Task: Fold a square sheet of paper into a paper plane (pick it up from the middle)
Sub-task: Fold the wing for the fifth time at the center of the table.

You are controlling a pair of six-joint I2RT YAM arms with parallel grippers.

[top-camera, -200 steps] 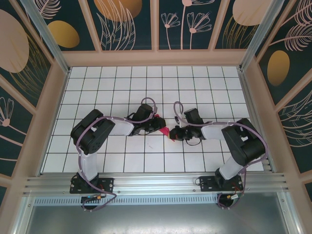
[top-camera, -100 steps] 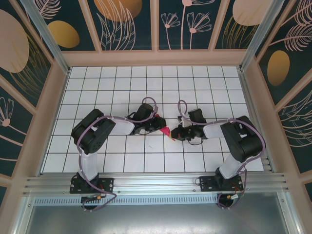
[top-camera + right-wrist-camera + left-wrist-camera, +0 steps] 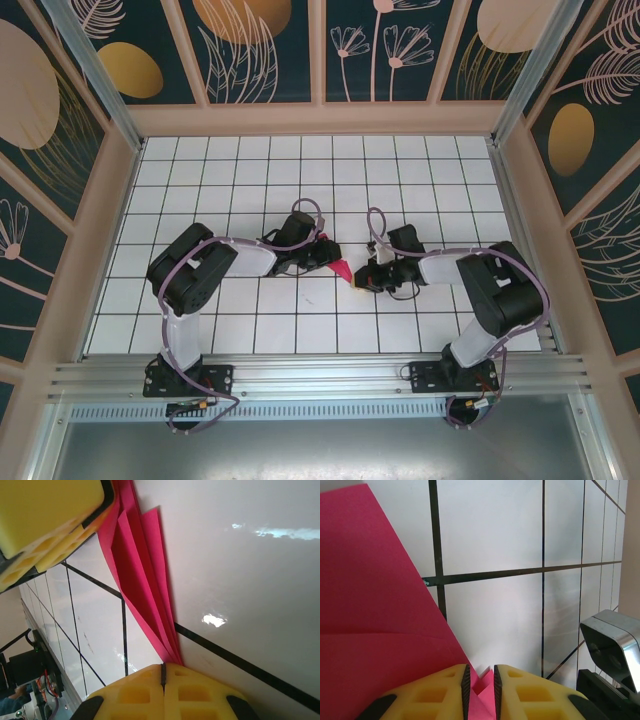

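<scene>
The left gripper (image 3: 323, 254) is around one end of the folded red paper (image 3: 341, 268), its yellow fingers (image 3: 437, 692) standing part open with the sheet between them. The right gripper (image 3: 361, 277) is grasping the opposite, pointed end, its jaws pressing fully together on the tapering pleats. In the top view, the paper is sitting near the middle of the white gridded table (image 3: 300, 180), spanning the gap between the two grippers. The left gripper is standing at its 10 o'clock and the right gripper at its 4 o'clock. The paper is showing several lengthwise layers fanning out from the right gripper's grip.
</scene>
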